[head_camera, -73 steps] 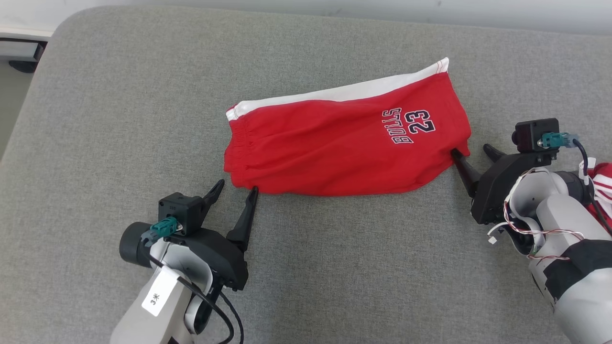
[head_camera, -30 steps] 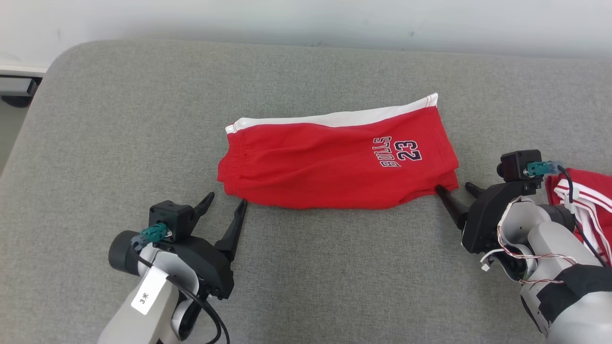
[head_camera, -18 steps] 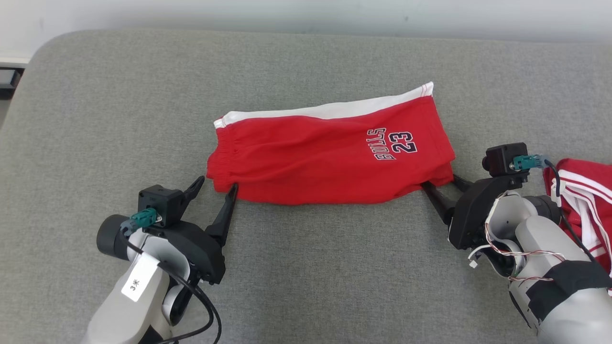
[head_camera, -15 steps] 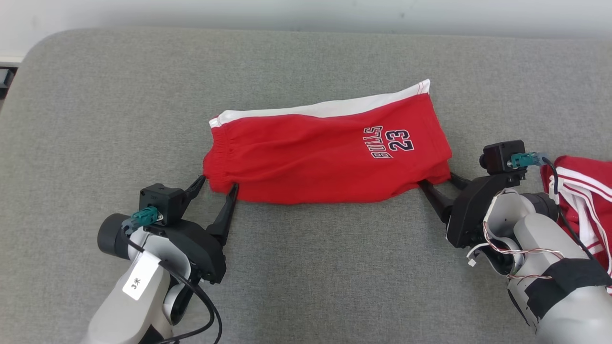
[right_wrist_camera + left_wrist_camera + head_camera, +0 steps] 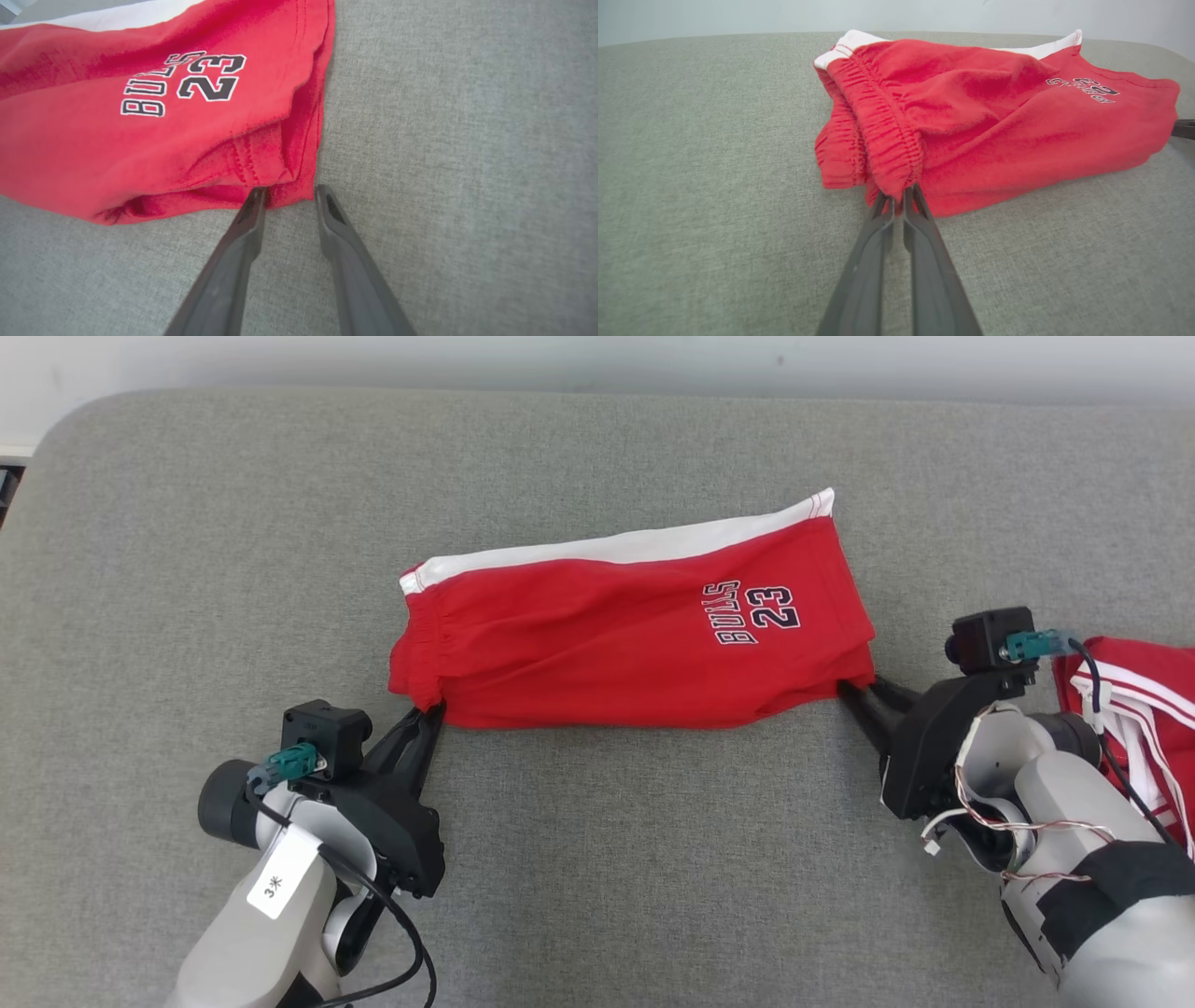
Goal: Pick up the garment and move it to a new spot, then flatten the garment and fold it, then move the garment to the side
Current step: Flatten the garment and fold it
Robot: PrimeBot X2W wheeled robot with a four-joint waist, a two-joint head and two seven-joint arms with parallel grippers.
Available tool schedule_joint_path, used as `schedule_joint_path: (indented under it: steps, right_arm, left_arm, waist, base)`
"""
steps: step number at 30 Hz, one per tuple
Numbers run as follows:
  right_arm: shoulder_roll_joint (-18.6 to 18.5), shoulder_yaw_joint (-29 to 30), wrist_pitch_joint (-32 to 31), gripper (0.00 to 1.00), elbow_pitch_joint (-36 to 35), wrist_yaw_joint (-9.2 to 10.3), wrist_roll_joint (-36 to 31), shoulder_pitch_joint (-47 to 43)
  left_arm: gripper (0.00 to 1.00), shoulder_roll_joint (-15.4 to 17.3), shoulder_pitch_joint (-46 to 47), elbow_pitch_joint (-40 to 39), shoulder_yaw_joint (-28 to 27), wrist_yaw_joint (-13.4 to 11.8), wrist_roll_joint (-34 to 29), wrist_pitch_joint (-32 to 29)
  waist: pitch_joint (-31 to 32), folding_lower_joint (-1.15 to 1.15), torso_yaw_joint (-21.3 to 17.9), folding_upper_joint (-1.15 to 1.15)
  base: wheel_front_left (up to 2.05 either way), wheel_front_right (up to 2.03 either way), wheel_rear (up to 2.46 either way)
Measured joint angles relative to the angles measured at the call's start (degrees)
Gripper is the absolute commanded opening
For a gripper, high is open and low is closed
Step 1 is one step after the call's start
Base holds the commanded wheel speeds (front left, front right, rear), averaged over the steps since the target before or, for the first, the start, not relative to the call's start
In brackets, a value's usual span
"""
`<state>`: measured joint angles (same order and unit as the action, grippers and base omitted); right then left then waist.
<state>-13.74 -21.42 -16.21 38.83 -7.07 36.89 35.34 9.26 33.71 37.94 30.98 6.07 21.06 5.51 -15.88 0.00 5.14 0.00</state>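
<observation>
Nearest the robot, the grey padded surface [image 5: 597, 877] is seen bare in front of the red shorts [image 5: 607, 644]. The left gripper [image 5: 431, 712] is found at the near left corner of the shorts. In the left wrist view its two dark fingers are pressed together on the near end of the gathered waistband [image 5: 882, 135], so that corner is clamped. The right gripper [image 5: 857, 689] is placed at the near right corner of the shorts. In the right wrist view its fingers are seen standing apart, one on each side of the hem [image 5: 299, 140] corner; the fabric lies between the tips and is not pinched flat. Just to the right of the shorts, beyond the right forearm, a second red-and-white garment [image 5: 1144, 681] is seen at the picture's edge.

The shorts are laid folded lengthwise in the middle of the surface, waistband to the left and leg opening to the right. The BULLS 23 print [image 5: 756, 612] is shown on the right half of the shorts. A white stripe [image 5: 616, 549] is carried along their far edge. Beyond the shorts more grey surface is seen, then a pale wall [image 5: 597, 359].
</observation>
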Motion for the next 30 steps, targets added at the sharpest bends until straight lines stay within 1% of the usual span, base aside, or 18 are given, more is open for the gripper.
schedule_joint_path:
  steps: [1, 9, 11, 19, 21, 26, 30]
  right_arm:
    - [-0.2, 0.0, 0.0, 0.0, 0.0, 0.0, 0.2, -0.2]
    - [-0.8, -0.3, -0.4, 0.0, -0.8, 0.0, 1.5, -2.6]
    - [-1.0, -0.3, -0.4, 0.0, -1.6, 0.0, 1.7, -3.6]
    - [-1.6, -0.1, 0.7, 0.0, -4.6, -0.01, 3.5, -8.7]
    - [-1.9, 0.2, 1.1, 0.0, -6.2, -0.01, 4.5, -10.6]
    - [-3.4, 0.1, 1.7, 0.0, -11.1, -0.01, 5.5, -15.6]
    - [-4.7, 0.2, 2.5, 0.0, -15.2, -0.01, 5.5, -19.5]
  left_arm:
    - [0.0, 0.0, 0.0, 0.1, 0.0, 0.0, 0.0, 0.0]
    - [0.0, 0.0, -0.9, 0.3, 1.0, 0.1, 0.2, 0.5]
    - [0.0, 0.2, -1.3, 0.2, 1.3, 0.5, 0.3, 0.6]
    - [0.0, 0.9, -3.8, -0.3, 2.8, 0.6, 0.6, 0.7]
    - [0.0, 1.2, -4.7, -0.8, 3.2, 1.0, 0.7, 1.2]
    - [0.0, 2.3, -7.3, -2.7, 4.1, 1.0, 1.3, 1.2]
    - [0.0, 3.9, -10.7, -4.4, 5.5, 1.0, 1.6, 0.6]
  waist:
    - [0.1, 0.0, 0.1, 0.0]
    - [2.0, 0.0, 0.7, 0.0]
    - [2.6, 0.0, 0.7, 0.0]
    - [4.9, 0.0, 0.1, 0.0]
    - [5.6, 0.0, -0.1, 0.0]
    - [7.4, 0.0, -0.7, 0.0]
    - [8.7, -0.01, -1.4, 0.0]
  base:
    - [0.0, 0.0, 0.0]
    - [0.0, 0.0, 0.0]
    - [0.0, 0.0, 0.0]
    - [0.0, 0.0, 0.0]
    - [0.0, 0.0, 0.0]
    - [0.0, 0.0, 0.0]
    - [0.0, 0.0, 0.0]
